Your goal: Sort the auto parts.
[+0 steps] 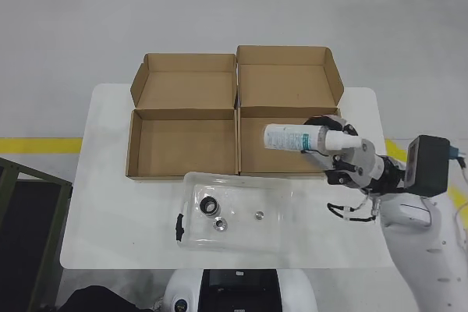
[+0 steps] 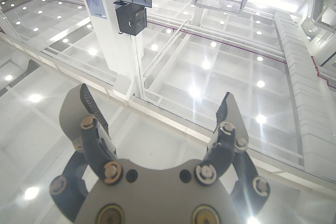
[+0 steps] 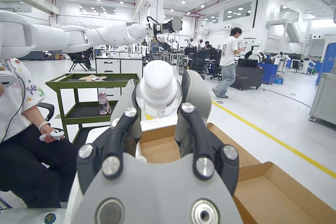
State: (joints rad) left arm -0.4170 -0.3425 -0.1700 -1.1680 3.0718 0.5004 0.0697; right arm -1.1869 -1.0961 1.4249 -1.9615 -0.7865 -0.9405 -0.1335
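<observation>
Over the right cardboard box [image 1: 259, 157], right gripper [image 1: 330, 142] pinches white bottle [image 1: 292, 138] by its neck, probably to drop it in; left gripper [image 2: 156, 93] spread, empty.

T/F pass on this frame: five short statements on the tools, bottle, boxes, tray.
1. The right tool is shut on the white bottle. True.
2. The bottle lies in the clear tray. False: it is held over the right box.
3. The left tool is open, holding nothing. True.
4. Both boxes are closed. False: the left box and right box have lids open.
5. The clear tray holds small parts. True.
</observation>
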